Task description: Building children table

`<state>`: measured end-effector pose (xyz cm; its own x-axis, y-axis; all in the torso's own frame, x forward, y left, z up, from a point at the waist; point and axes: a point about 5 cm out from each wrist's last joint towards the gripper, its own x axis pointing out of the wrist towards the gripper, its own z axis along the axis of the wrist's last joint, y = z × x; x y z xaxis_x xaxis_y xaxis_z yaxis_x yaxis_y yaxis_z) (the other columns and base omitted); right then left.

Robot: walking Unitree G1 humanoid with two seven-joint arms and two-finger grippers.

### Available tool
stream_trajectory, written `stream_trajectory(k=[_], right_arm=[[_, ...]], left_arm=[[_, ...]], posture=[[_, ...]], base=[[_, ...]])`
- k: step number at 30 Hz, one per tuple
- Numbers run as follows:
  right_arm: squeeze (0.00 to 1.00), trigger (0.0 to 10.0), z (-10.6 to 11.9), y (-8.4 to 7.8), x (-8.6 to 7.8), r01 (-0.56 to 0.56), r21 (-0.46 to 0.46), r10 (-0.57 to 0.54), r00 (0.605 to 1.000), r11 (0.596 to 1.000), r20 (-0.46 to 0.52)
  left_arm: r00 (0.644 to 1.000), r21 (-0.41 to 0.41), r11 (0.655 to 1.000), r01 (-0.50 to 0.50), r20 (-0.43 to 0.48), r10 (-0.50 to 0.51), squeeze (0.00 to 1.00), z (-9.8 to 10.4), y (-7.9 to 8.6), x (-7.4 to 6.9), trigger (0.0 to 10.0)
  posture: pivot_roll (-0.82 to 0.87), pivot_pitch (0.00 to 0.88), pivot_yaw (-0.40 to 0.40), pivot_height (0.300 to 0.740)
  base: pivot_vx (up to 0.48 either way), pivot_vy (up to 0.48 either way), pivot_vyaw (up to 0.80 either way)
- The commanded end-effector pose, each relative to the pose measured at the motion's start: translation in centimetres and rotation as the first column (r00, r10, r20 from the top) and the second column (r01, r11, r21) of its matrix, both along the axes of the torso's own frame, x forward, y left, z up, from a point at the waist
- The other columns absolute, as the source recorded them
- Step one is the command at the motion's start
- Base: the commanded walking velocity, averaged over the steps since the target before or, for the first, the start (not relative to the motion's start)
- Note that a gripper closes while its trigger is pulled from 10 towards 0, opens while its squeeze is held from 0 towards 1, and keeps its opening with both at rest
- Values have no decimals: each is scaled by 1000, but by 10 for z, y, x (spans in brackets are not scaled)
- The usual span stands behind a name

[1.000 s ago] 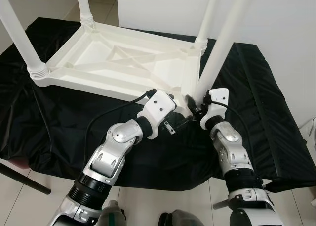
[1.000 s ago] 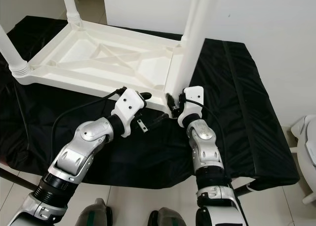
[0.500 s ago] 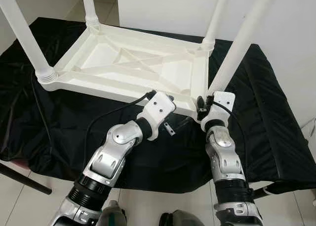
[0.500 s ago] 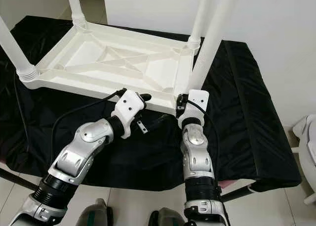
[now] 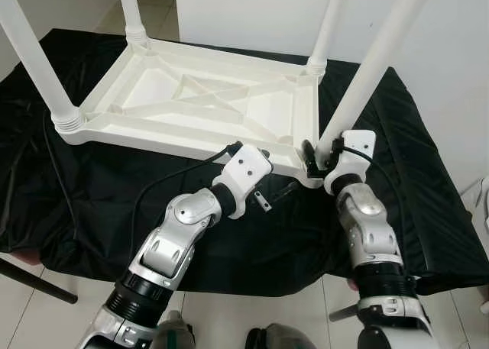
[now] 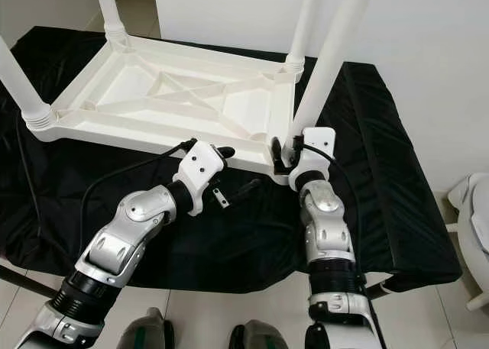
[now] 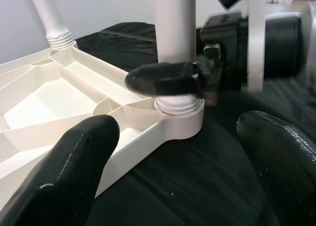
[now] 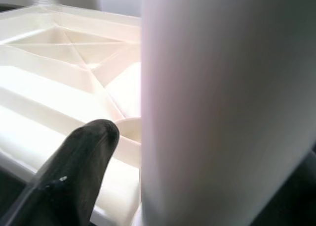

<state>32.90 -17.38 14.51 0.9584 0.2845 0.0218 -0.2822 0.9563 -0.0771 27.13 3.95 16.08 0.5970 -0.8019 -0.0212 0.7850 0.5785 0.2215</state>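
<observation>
A white plastic children's table (image 5: 153, 134) lies upside down on a black cloth. Three white legs stand in its corner sockets. The fourth leg (image 5: 368, 65) has its lower end in the near right socket (image 7: 178, 118). My right gripper (image 5: 316, 155) is open around that leg just above the socket, and one finger (image 7: 163, 79) wraps its base. The leg (image 8: 217, 107) sits close in the right wrist view. My left gripper (image 5: 273, 173) is open beside the table's front edge, just left of that corner, with nothing between its fingers (image 7: 74, 161).
The black cloth (image 5: 412, 173) covers a low surface that extends to the right of the table. A white wall (image 5: 252, 13) stands behind it. Tiled floor (image 5: 30, 318) and a dark rod (image 5: 34, 279) lie at the near left. A white object (image 6: 477, 211) stands at the far right.
The head view has shifted a little. My right gripper stays on the leg's base at the near right corner. The left gripper keeps its place by the front edge.
</observation>
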Motion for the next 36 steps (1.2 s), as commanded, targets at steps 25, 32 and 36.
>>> stream_trajectory(k=[25,32,36], right_arm=[[0,10000,-18,1,27,-467,-122,447,880,876,-163],[0,0,-23,-3,27,-458,-106,438,882,882,-173],[0,0,-25,-6,27,-464,-89,444,878,882,-179]], left_arm=[[999,1,1000,-31,13,31,0,1,4,-2,10000],[999,-1,999,-39,9,39,0,0,5,-3,10000],[999,-2,999,-40,9,40,0,1,5,-2,10000]], posture=[[35,0,-91,740],[30,0,-87,740],[28,0,-86,740]], base=[[0,0,0],[0,0,0],[0,0,0]])
